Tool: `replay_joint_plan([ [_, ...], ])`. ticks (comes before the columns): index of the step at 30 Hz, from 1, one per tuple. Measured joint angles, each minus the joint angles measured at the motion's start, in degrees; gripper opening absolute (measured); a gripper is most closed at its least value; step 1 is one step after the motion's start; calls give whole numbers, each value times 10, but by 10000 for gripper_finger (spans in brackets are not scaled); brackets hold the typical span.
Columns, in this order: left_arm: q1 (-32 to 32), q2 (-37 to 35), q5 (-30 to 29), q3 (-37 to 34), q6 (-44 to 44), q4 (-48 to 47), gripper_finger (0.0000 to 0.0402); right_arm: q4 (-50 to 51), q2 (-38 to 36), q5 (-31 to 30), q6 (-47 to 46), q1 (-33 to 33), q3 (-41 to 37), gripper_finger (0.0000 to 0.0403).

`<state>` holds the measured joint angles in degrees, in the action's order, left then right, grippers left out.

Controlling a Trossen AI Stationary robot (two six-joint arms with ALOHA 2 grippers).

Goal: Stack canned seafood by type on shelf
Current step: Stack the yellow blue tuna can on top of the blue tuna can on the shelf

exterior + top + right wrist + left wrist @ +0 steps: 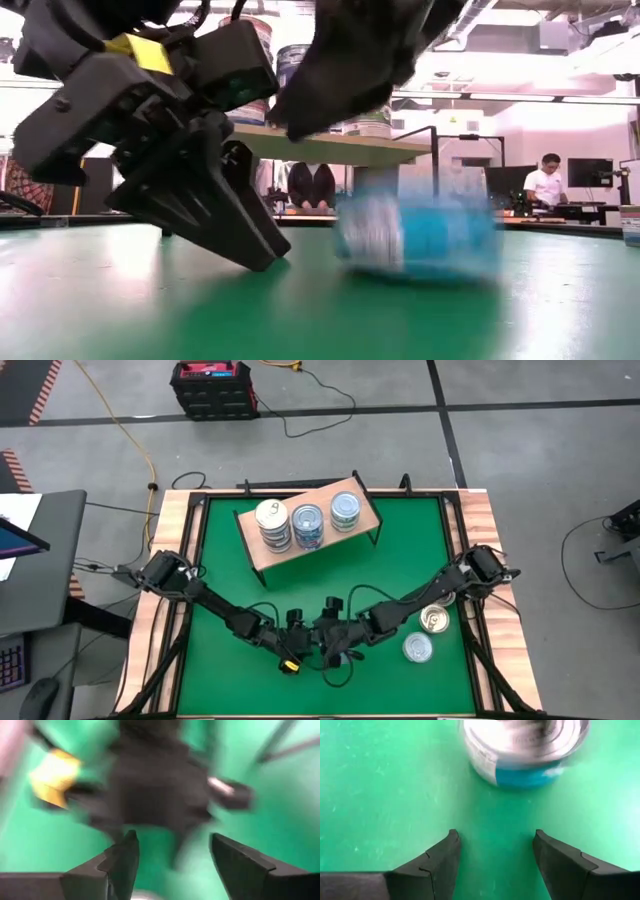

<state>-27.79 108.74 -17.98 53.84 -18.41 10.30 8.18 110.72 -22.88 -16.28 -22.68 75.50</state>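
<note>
We see the wooden shelf (300, 540) standing on the far half of the green table (230, 585), bearing three stacks of seafood tins: a cream-topped stack (272, 520), a middle stack (308, 522) and a teal-lidded stack (345, 510). Three loose tins lie near the table's right edge, among them a gold-lidded tin (434, 620) and a silver-lidded tin (417, 648), while a blurred blue-labelled tin (525, 752) lies on the green surface ahead of the left gripper (495, 845). We find both grippers low and close together at the near middle of the table, the left gripper and the right gripper (172, 845) alike part open and grasping nothing.
</note>
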Motion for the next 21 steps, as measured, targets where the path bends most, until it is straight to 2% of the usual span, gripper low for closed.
replay_joint_plan([
  [3, 0, -3, 2, 0, 2, -3, 235, 10, -1, -12, 1, 2, 1, 276],
  [10, -17, -4, 39, 0, 25, 2, 235, 200, -37, 12, -54, -38, 56, 276],
  [16, -38, -3, 42, -2, 107, 90, 235, 324, -35, 31, -188, -79, 48, 276],
  [18, -41, -3, 37, -1, 119, 108, 235, 332, -35, 31, -218, -83, 33, 276],
  [21, -43, -3, 31, -1, 115, 111, 235, 280, -35, 34, -230, -82, 0, 276],
])
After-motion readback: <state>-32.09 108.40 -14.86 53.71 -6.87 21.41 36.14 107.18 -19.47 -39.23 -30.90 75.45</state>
